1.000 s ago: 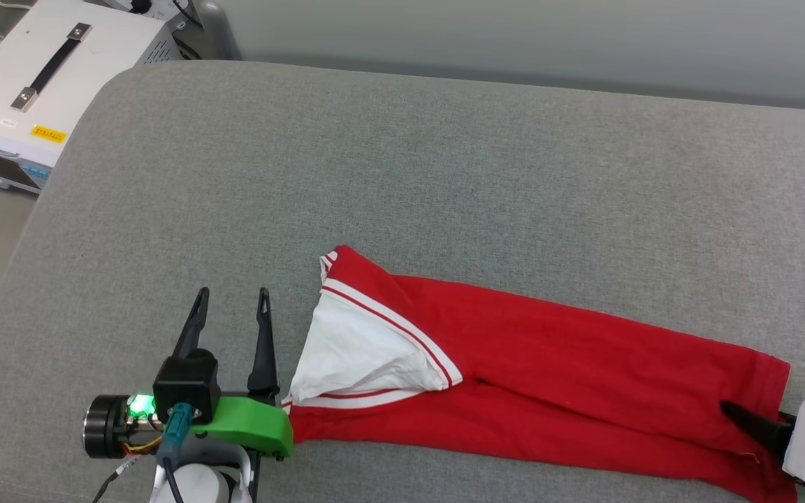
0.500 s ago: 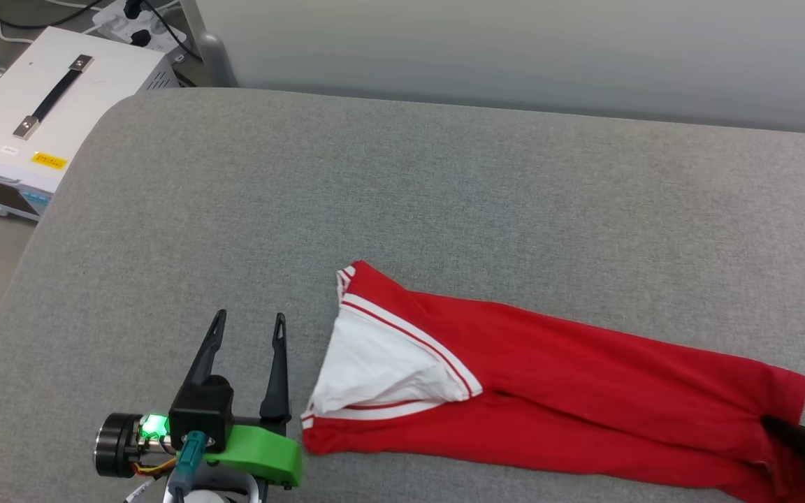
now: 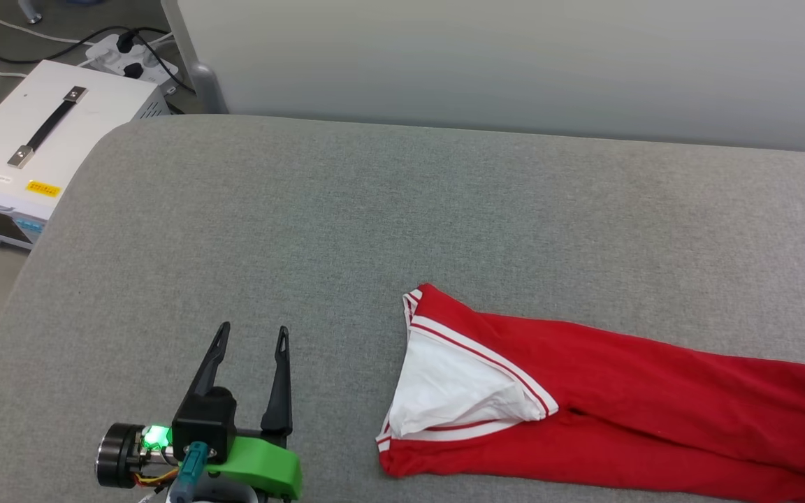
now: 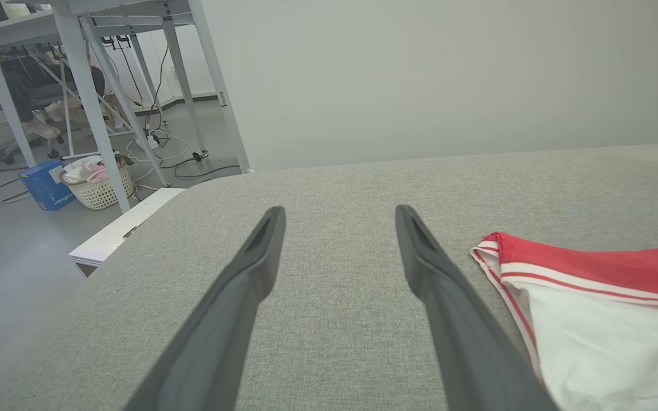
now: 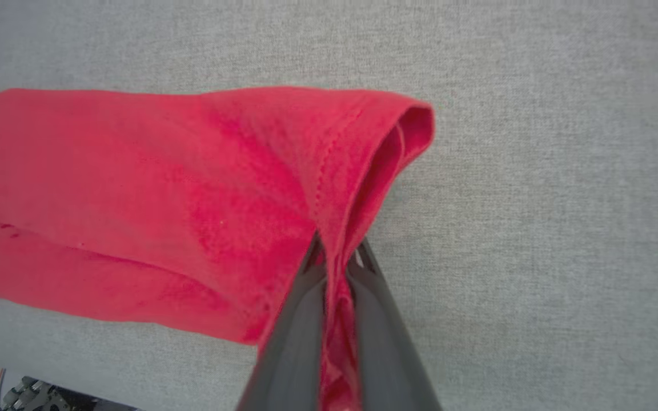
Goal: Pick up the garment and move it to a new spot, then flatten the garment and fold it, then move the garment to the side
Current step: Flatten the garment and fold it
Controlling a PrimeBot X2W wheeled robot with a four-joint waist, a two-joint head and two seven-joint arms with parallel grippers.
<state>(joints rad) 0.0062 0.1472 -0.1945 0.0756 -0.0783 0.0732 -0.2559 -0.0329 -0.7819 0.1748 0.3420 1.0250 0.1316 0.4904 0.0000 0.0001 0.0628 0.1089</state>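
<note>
The garment [image 3: 619,391] lies folded into a long red strip across the grey cushion [image 3: 374,223], its white sleeve [image 3: 451,391] with red-white trim at the left end. Its lettering is hidden. My left gripper [image 3: 252,334] stands open above bare cushion, well left of the sleeve end, and its wrist view shows the trim [image 4: 512,274] just right of the right finger [image 4: 449,308]. In the right wrist view my right gripper [image 5: 336,251] is shut on the red hem [image 5: 357,171] at the garment's other end, the cloth pinched between both fingers.
A white equipment box [image 3: 32,154] with a black handle stands on the floor off the cushion's left corner, with a power strip and cables [image 3: 130,59] behind it. A pale wall runs along the cushion's far edge. Table legs and a basket [image 4: 97,185] stand beyond.
The garment has slid to the right across the cushion, pulled by my right gripper, which has left the head view. The camera has also shifted. My left gripper stays open, now farther from the sleeve.
</note>
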